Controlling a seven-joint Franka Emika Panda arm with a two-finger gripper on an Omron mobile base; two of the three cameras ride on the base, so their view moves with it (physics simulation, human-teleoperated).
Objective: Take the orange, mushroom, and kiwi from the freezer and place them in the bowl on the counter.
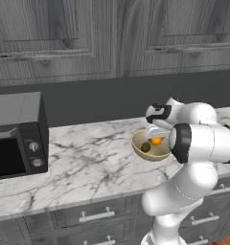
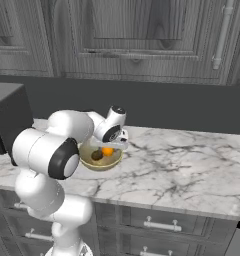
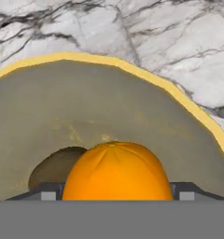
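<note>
Orange (image 3: pixel 116 172) sits low in the bowl (image 3: pixel 146 77) on the counter (image 1: pixel 88 158), right between the 2 fingertips (image 3: pixel 47 193) of the gripper (image 1: pixel 155 130), with the kiwi (image 3: pixel 55 165) just beside it in the bowl; whether the pads touch the orange I cannot tell. Jaws stand spread about as wide as the orange, so I judge this the release step. To do it well: open fully before lifting, rise straight up clear of the rim so nothing is nudged out, then go for the mushroom.
</note>
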